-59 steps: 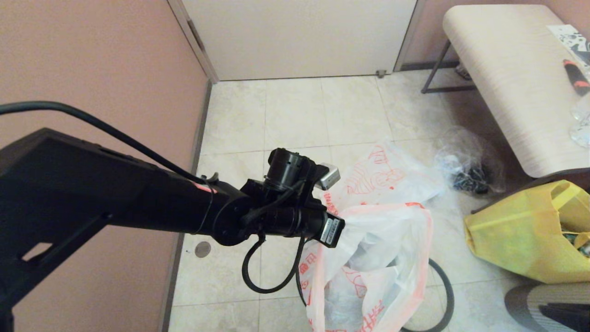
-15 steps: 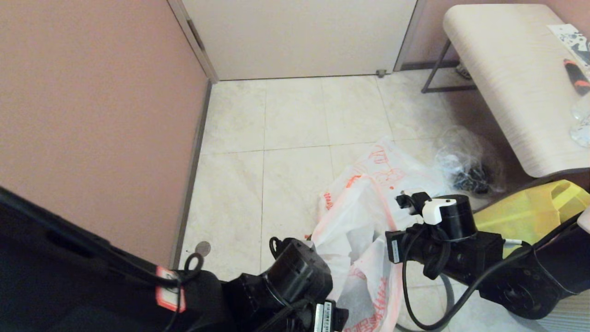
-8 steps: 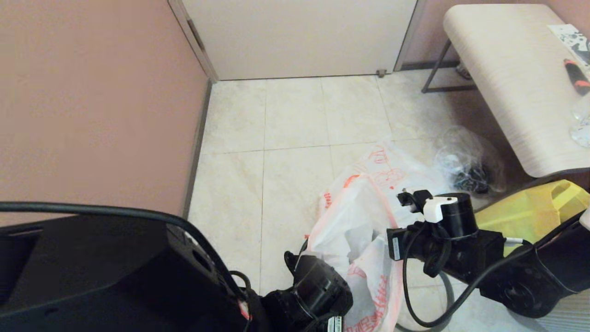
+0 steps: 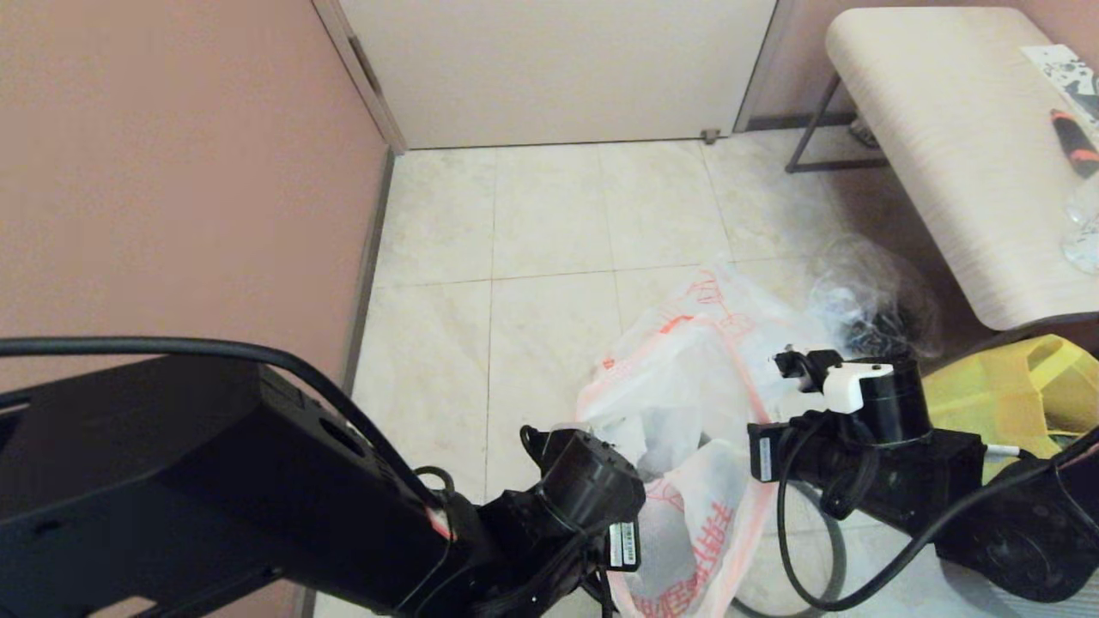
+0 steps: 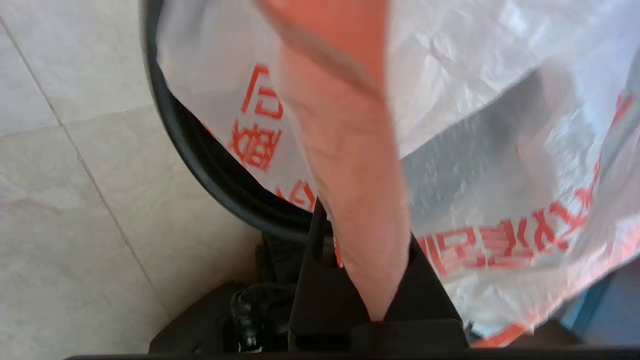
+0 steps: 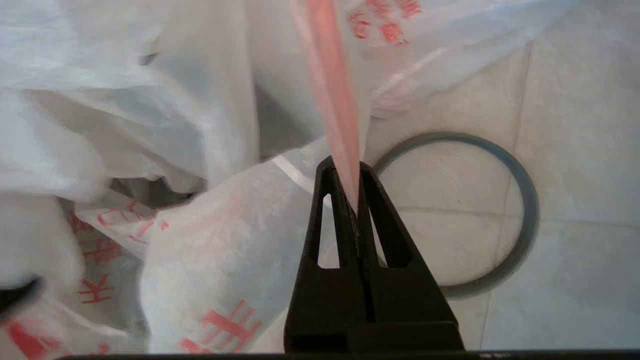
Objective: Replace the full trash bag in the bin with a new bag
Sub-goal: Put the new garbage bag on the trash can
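Observation:
The new bag (image 4: pixel 687 515) hangs limp and open between my two arms, white with orange-red print. My left gripper (image 5: pixel 365 225) is shut on one orange handle (image 5: pixel 350 150). Just beyond it the bag (image 5: pixel 475 75) drapes inside the bin's dark edge (image 5: pixel 210 170). My right gripper (image 6: pixel 345 165) is shut on the other handle strip (image 6: pixel 332 90), above the new bag's plastic (image 6: pixel 220 250). The bin's grey rim hoop (image 6: pixel 525 220) lies flat on the tiles; it is the hoop (image 4: pixel 828 532) to the bag's right. The full trash bag (image 4: pixel 730 300) lies on the floor behind.
A clear bag with dark contents (image 4: pixel 867 309) sits by the bench (image 4: pixel 944 154). A yellow tote bag (image 4: pixel 1022 386) stands at the right. The pink wall (image 4: pixel 172 172) runs along the left, and a closed door (image 4: pixel 558 69) is at the back.
My left arm has come down low with the bag. My right arm has come in and taken the other handle, then drifted slightly right, spreading the bag's mouth.

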You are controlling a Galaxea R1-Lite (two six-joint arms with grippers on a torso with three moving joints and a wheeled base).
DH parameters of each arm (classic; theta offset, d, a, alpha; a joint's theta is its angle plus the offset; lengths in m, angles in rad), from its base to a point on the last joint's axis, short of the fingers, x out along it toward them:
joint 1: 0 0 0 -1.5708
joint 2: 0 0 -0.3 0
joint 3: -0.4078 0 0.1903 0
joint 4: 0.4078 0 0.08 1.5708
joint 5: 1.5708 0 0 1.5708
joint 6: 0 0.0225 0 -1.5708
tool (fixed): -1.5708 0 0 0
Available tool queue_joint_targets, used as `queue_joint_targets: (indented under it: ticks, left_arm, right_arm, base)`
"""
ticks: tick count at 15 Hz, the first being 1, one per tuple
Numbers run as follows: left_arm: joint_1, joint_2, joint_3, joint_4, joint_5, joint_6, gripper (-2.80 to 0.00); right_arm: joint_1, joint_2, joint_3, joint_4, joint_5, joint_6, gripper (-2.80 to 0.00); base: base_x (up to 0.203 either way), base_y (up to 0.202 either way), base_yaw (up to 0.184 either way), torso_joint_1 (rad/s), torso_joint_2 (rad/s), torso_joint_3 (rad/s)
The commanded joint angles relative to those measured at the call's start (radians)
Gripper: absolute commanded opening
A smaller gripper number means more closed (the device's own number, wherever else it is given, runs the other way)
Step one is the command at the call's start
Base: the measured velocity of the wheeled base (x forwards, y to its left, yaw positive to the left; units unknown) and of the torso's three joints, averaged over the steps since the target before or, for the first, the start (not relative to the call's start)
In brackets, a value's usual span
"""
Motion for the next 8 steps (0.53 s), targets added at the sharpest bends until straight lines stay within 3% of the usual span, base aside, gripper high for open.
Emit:
queue_joint_targets:
  ticks: [1, 6, 8]
  left_arm:
    - [0.029, -0.048, -0.003, -0.002, 0.0, 0.003, -2.8]
    - [0.102, -0.077, -0.031, 0.009, -0.021, 0.038, -2.8]
    - [0.098, -0.081, -0.1, 0.088, -0.025, 0.037, -2.8]
  right_arm:
    - [-0.01, -0.059, -0.013, 0.066, -0.005, 0.012, -2.8]
    - [-0.013, -0.203, -0.124, 0.475, -0.061, 0.12, -2.8]
    - [-0.012, -0.267, -0.163, 0.632, -0.063, 0.15, -2.8]
  base:
    - [0.0, 0.0, 0.0, 0.0, 0.0, 0.0]
    - [0.0, 0.0, 0.0, 0.0, 0.0, 0.0]
    - [0.0, 0.0, 0.0, 0.0, 0.0, 0.0]
